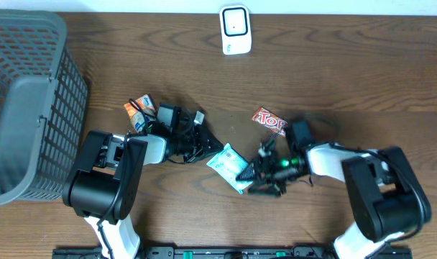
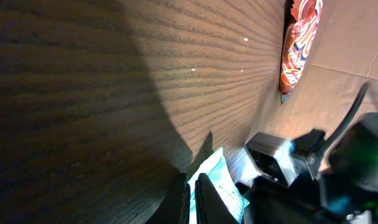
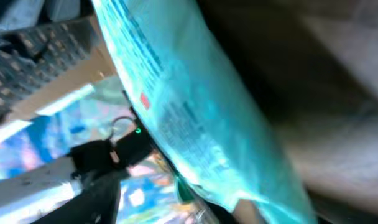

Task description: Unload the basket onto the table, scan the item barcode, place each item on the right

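Roughly midway along the bench (image 1: 333, 65), somewhat nearer its front edge than its back edge, is the teal-and-white packet (image 1: 227, 164), held up off the wood between the two arms. The left hand (image 1: 213, 147) holds it from the left-end side. In the left wrist view its fingers (image 2: 179, 199) are shut on the packet's edge, and a corner of the packet sits just beside their tips. The right hand (image 1: 244, 174) comes in from the right-end side and meets the packet's front edge. The right wrist view is almost filled by a blurred close-up of the packet's printed teal face, and the fingers cannot be made out there. So I cannot tell whether this hand is spread or pinching the wrapper.

A red snack packet (image 1: 270, 121) with white lettering lies just behind the right hand, toward the back edge, apart from the teal one. It also shows at the top right of the left wrist view. A small cluster of orange and blue packets (image 1: 141, 114) rests behind the left arm, toward the left end. The white scanner (image 1: 233, 29) stands at the middle of the back edge, well apart from the packet. A grey mesh basket (image 1: 67, 93) fills the back left corner.
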`<state>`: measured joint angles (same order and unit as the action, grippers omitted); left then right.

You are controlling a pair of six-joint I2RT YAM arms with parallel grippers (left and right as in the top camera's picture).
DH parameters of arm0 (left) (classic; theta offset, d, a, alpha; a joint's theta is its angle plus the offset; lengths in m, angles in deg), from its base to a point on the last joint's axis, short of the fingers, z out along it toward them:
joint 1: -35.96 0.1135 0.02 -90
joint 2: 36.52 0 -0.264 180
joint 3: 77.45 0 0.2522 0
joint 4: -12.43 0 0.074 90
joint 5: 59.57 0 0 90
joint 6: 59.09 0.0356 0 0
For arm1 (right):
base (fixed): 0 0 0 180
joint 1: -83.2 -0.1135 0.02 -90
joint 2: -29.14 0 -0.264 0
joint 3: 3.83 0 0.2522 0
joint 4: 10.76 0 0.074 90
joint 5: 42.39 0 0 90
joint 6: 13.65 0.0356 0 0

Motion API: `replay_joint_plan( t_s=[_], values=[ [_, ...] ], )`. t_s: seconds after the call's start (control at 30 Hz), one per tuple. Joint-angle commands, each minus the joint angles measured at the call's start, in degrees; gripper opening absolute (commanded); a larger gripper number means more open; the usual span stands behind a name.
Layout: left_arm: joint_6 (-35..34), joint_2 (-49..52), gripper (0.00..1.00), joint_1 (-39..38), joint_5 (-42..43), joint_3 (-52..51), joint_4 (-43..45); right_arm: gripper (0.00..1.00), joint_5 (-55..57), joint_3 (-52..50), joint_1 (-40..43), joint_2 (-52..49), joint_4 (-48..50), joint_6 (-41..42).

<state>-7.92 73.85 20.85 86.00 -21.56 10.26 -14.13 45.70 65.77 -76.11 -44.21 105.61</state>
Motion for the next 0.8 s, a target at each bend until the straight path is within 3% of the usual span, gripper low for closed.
replay_joint_plan(
  t_s=[0.0, 0.17, 0.2, 0.27, 0.33, 0.47, 0.53, 0.67, 0.73, 0.77],
  values=[
    [1.11, 0.81, 0.08, -0.17, -0.48, -0.68, -0.33, 0.62, 35.69, -6.82, -1.42, -8.24, -2.19, 2.56],
    [1.95, 0.81, 0.08, -0.17, 1.18, -0.68, -1.03, 0.46, 43.82, -6.84, -1.38, -8.24, -1.01, 10.29],
    [2.27, 0.81, 0.07, -0.22, 1.9, -0.68, -1.05, 0.49, 44.7, -6.84, -1.38, -8.24, -0.24, 11.76],
    [2.43, 0.81, 0.08, -0.24, 2.12, -0.68, -1.25, 0.72, 46.62, -6.84, -1.38, -8.24, 1.84, 15.41],
    [2.43, 0.81, 0.07, -0.24, 2.29, -0.68, -1.6, 0.82, 47.54, -6.84, -1.42, -8.24, 3.28, 17.16],
    [2.47, 0.81, 0.07, -0.46, 2.34, -0.68, -1.9, 0.86, 50.84, -7.08, -1.42, -8.24, 3.48, 20.06],
    [2.45, 0.81, 0.08, -0.87, 2.34, -0.68, -1.9, 0.8, 52.89, -7.23, -1.42, -8.28, 4.02, 21.24],
    [2.45, 0.81, 0.07, -2.38, 2.32, -0.68, -2.12, 0.55, 57.22, -7.85, -1.42, -8.31, 7.58, 23.96],
    [2.43, 0.81, 0.07, -2.97, 2.32, -0.68, -2.1, 0.38, 59.67, -7.87, -1.42, -8.31, 8.39, 24.0],
    [2.43, 0.81, 0.08, -3.17, 2.32, -0.68, -2.12, 0.24, 61.24, -7.87, -1.42, -8.31, 8.37, 24.81]
  ],
)
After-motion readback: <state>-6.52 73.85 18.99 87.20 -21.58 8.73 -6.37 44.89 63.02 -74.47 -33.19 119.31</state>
